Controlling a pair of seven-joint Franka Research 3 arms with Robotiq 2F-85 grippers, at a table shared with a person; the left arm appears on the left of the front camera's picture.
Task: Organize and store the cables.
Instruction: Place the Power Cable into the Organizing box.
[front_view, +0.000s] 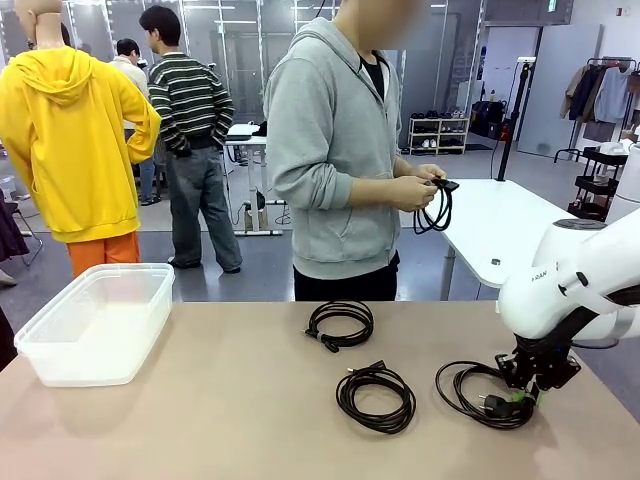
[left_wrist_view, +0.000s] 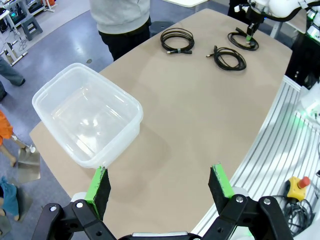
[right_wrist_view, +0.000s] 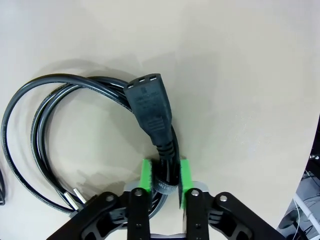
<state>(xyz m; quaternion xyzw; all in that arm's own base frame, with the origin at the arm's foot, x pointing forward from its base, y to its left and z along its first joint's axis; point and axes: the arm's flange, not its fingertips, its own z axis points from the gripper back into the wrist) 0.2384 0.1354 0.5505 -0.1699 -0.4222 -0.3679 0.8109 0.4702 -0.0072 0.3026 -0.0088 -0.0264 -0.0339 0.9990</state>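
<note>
My right fingers (right_wrist_view: 145, 176) pinch the coiled black cable (right_wrist_view: 165, 165), plug (right_wrist_view: 150, 107) pointing to 12 o'clock; the clear plastic box (front_view: 60, 350) lies at 9 o'clock, nearer my open, empty left fingers (left_wrist_view: 98, 187).

black cables (right_wrist_view: 150, 107), translucent white tub (front_view: 60, 360), tan table (front_view: 230, 420), green pads (right_wrist_view: 146, 175), grey hoodie (front_view: 330, 150)

The right arm (front_view: 580, 285), above the table (front_view: 200, 430), reads "FRAN"; marks moulded on the cable plug (right_wrist_view: 148, 106) are illegible.
</note>
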